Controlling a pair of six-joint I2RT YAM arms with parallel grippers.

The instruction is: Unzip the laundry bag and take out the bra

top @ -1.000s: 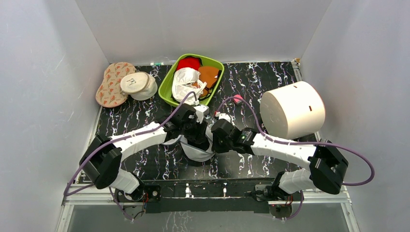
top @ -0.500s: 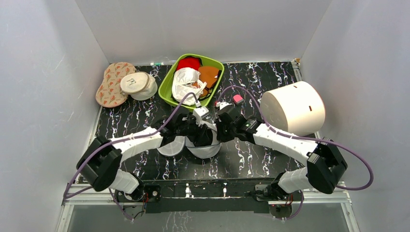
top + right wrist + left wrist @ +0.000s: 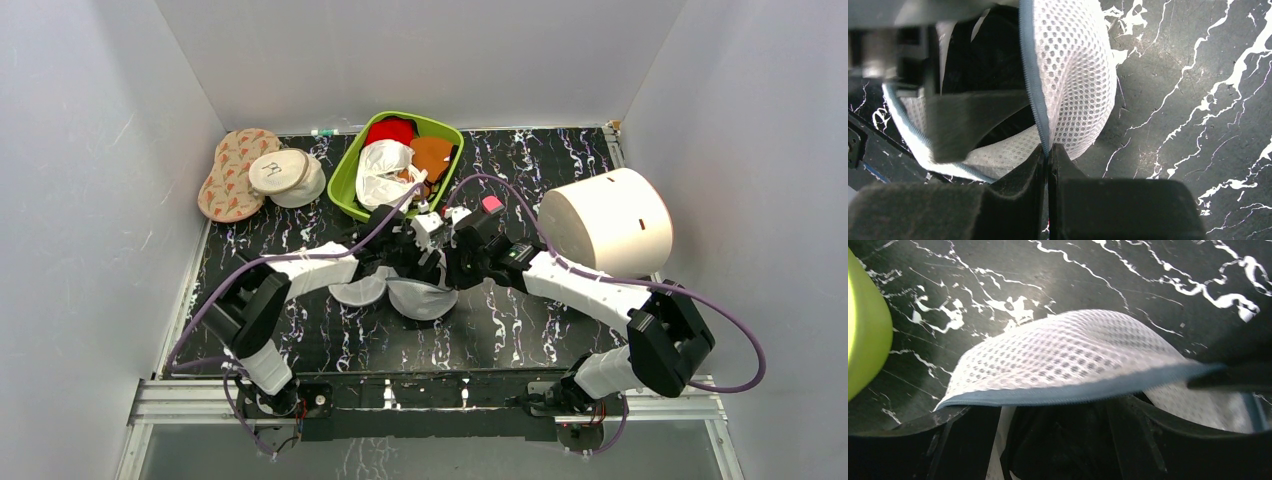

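Black marble-patterned table (image 3: 560, 330) with white veining, enclosed by plain white walls. Laundry bag (image 3: 418, 298): white mesh pouch, recorded near the table's centre between the two arms, its grey zipper rim parted and its two halves spread side by side; what lies inside is dark and cannot be made out. Right gripper (image 3: 1048, 155): fingers pressed together on the zipper edge of the laundry bag, as seen in the right wrist view. Left gripper (image 3: 1058, 440): jaws set apart under the raised mesh rim, with nothing seen pinched between them; one dark finger is noted inside the pouch opening. Green basket (image 3: 345, 185): placed at the far side, just beyond the grippers, holding white, red and orange garments. Large white cylinder (image 3: 605, 225): lying on its side to the right. Cream round cap (image 3: 285, 175): set at the far left, resting against a patterned oval pad (image 3: 228, 175).
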